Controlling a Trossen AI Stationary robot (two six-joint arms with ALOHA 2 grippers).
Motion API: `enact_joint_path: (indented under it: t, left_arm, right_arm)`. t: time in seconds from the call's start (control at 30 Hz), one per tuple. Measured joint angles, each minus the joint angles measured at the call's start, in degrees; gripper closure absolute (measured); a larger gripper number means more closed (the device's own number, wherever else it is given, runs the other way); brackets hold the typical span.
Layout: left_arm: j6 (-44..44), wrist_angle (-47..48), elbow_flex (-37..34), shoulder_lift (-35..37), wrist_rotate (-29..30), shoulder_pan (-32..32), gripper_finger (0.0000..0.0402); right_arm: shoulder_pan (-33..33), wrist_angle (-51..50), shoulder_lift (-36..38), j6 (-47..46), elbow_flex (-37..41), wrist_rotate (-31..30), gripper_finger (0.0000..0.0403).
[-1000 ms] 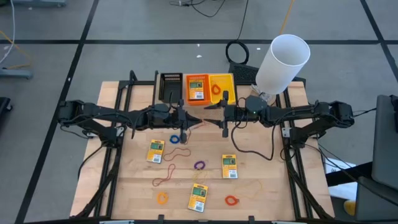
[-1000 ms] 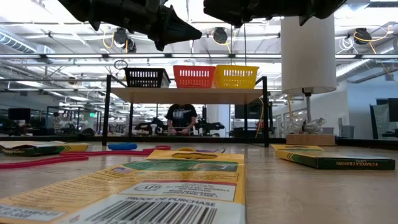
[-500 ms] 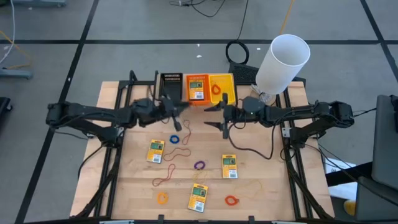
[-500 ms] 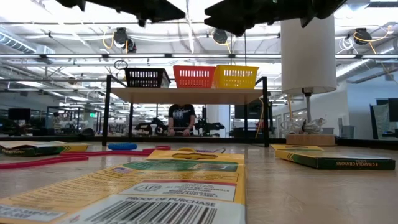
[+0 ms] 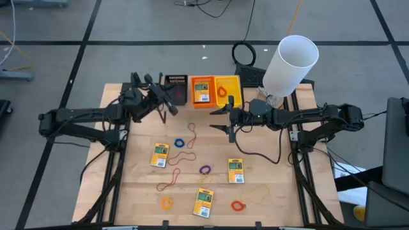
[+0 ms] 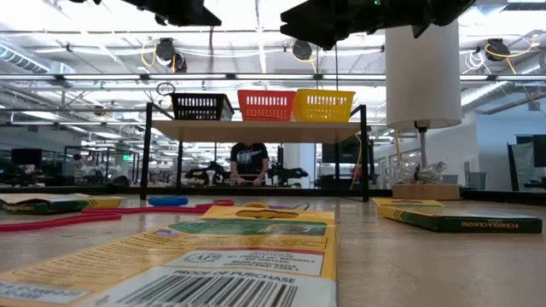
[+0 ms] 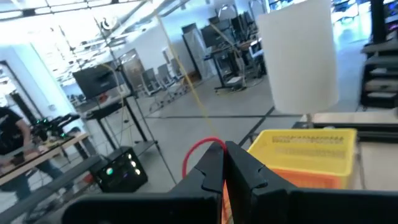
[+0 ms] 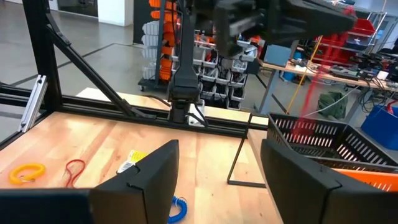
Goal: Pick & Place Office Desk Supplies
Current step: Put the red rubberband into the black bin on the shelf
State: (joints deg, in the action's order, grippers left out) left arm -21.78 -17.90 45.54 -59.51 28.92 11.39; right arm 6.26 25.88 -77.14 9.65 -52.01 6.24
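My left gripper (image 5: 170,107) is raised at the table's far left, beside the black bin (image 5: 176,89), and is shut on a red rubber band (image 7: 198,149). My right gripper (image 5: 222,119) hovers open and empty near the table's middle, in front of the yellow bin (image 5: 228,89). Yellow packs lie flat on the table at the left (image 5: 160,154), the right (image 5: 236,170) and the near middle (image 5: 204,202). Another pack (image 5: 202,89) lies in the orange bin. Loose bands lie flat between them, blue (image 5: 180,142), purple (image 5: 204,170) and orange (image 5: 167,203). My left gripper pinches the red rubber band between its two shut fingertips (image 7: 214,163). A bow of the loop (image 7: 191,155) sticks out beyond the tips. In the right wrist view the band (image 8: 314,93) hangs slack below the gripper, clear of the table, above the black bin (image 8: 329,146).
The black, orange (image 5: 192,99) and yellow bins stand in a row on a raised shelf at the table's far edge. A big white cylinder (image 5: 291,64) stands at the far right. More bands lie near the front edge (image 5: 238,206). A person (image 6: 249,162) sits beyond the table.
My left gripper has risen and gone toward the table's far left, from over the blue band to beside the black bin, taking the red band with it clear of the table. My right gripper has kept still.
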Motion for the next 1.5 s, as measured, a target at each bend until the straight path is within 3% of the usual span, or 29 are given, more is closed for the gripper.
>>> enact_joint_path:
  t: [0.43, 0.7, 0.97, 1.1, 1.5]
  left_arm:
    - [4.3, 1.6, 0.0, -1.0, -9.5, 8.6, 0.0402]
    - [5.6, 1.7, 0.0, -0.8, -9.6, 7.9, 0.0402]
    - [5.2, 2.9, 0.0, -0.8, -9.6, 7.2, 0.0402]
    - [5.0, 3.0, 0.0, -0.8, -9.4, 7.3, 0.0402]
    - [4.2, 5.1, 0.0, -0.8, -9.2, 10.0, 0.0389]
  right_arm:
    - [0.0, 0.0, 0.0, 2.6, 0.0, -0.2, 0.0191]
    - [0.1, 2.7, 0.0, 8.0, 0.0, -7.8, 0.0193]
    - [0.2, 3.0, 0.0, 14.8, 0.0, -8.5, 0.0193]
    - [0.5, 5.5, 0.0, 17.5, 0.0, -12.5, 0.0193]
    - [0.9, 7.8, 0.1, 11.2, 0.0, -19.9, 0.0193]
